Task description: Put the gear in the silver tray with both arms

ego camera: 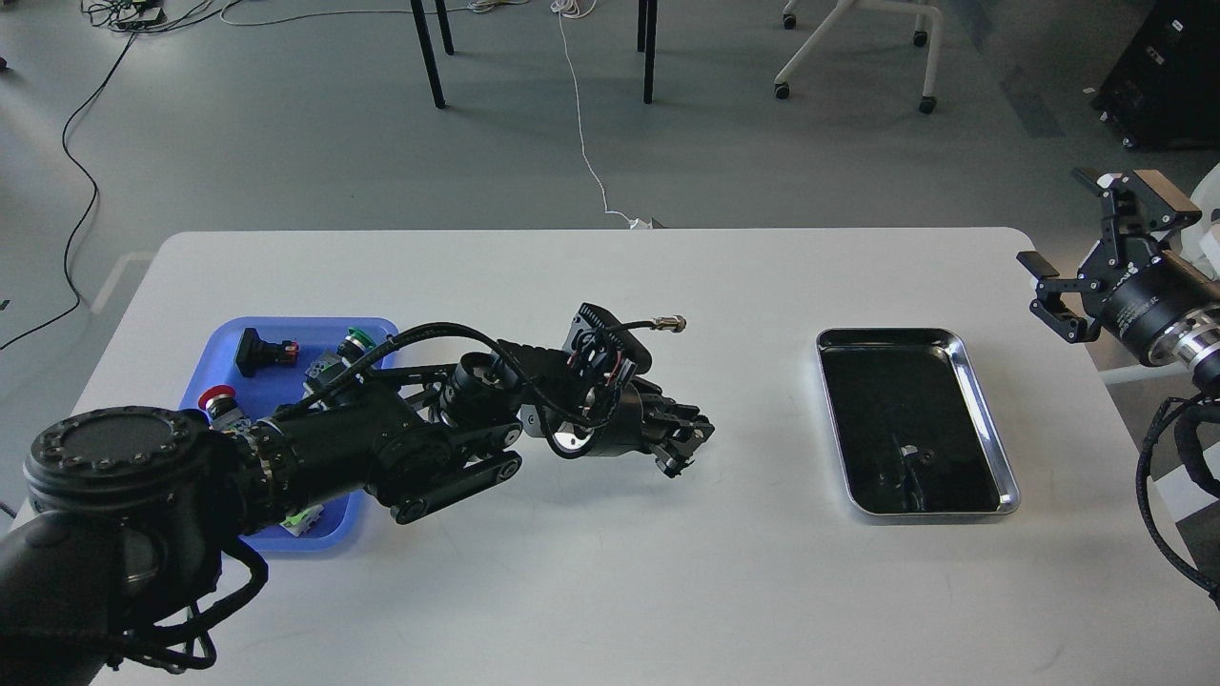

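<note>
Our left arm (315, 457) reaches toward three o'clock; its gripper (688, 440) is nearly closed. Behind it, a blue tray (376, 329) holds buttons. At right, the silver tray (963, 367), long axis twelve-to-six, lies empty. Our right gripper (1087, 250) gapes wide.

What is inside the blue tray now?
In the blue tray lie a black push button, a red-capped one and a green-capped one. The left arm covers its near right part, so anything there stays hidden.
</note>
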